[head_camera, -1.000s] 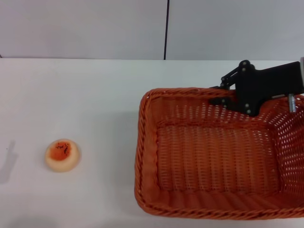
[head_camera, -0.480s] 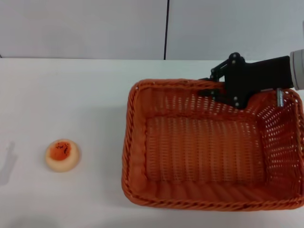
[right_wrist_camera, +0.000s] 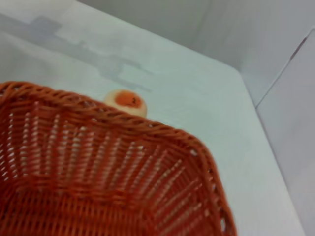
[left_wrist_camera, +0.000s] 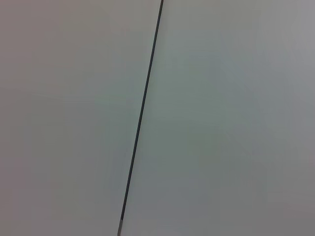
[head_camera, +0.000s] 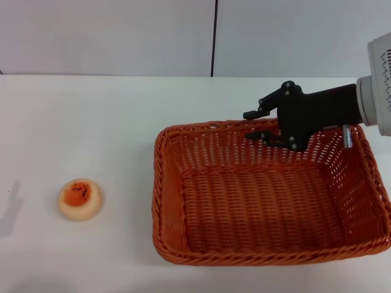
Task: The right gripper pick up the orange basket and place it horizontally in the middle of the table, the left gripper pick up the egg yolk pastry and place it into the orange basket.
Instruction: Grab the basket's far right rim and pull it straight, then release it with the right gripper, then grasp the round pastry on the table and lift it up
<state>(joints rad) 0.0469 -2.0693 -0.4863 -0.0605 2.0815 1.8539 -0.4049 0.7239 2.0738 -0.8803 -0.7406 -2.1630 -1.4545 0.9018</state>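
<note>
The orange basket stands with its long side across the white table, at centre right. My right gripper reaches in from the right, and its black fingers straddle the basket's far rim, shut on it. The egg yolk pastry lies alone on the table to the basket's left, well apart from it. In the right wrist view, the pastry shows just beyond the basket's braided rim. The left gripper is out of view, and the left wrist view shows only a pale wall.
A grey wall with a dark vertical seam rises behind the table's far edge. A faint shadow lies at the table's left edge. The basket's right end reaches nearly to the edge of the head view.
The right gripper has carried the basket leftward and toward me. The whole basket now shows in the head view. The pastry has not moved.
</note>
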